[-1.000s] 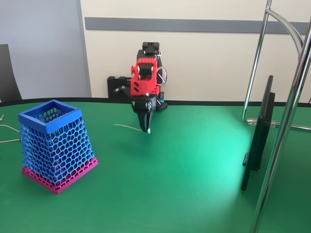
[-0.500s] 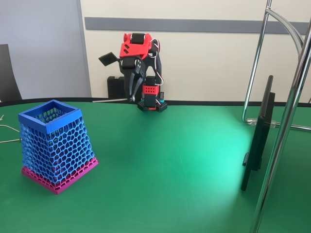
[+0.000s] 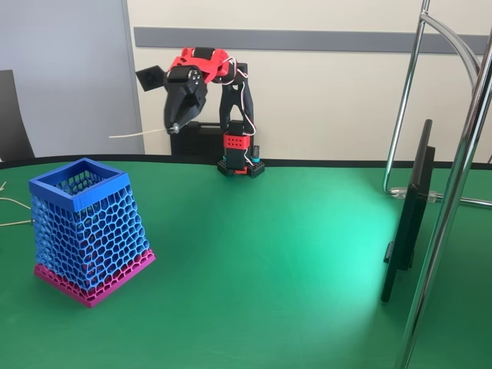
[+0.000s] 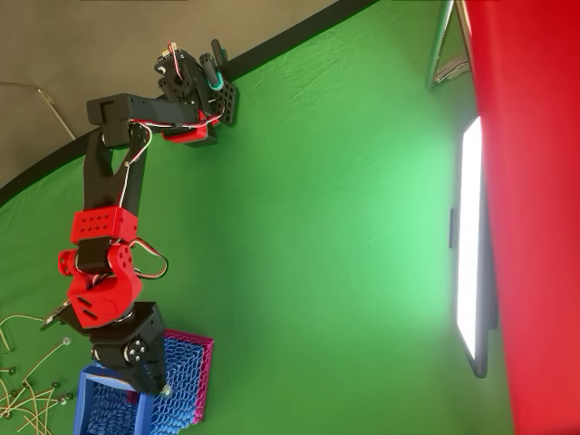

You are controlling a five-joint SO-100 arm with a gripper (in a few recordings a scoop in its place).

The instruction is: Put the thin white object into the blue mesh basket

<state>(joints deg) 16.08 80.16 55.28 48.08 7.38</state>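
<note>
The blue mesh basket (image 3: pixel 86 231) stands at the left on the green table, with a solid blue rim and a pink base band. My red and black gripper (image 3: pixel 174 128) is raised high behind it, to its upper right, and is shut on the thin white object (image 3: pixel 138 134). The object sticks out almost level to the left. In the overhead view the gripper (image 4: pixel 159 386) hangs beyond the basket's (image 4: pixel 181 406) far side. The object itself is thin but visible there.
A dark flat monitor (image 3: pixel 407 223) on a chrome stand (image 3: pixel 453 192) occupies the right side. Loose thin stems with small heads lie at the left edge by the basket. The arm's base (image 3: pixel 240 157) sits at the table's far edge by the wall.
The gripper closed on the white object at the table, lifted it high, and swung left toward the basket. The object now points left in the air.
</note>
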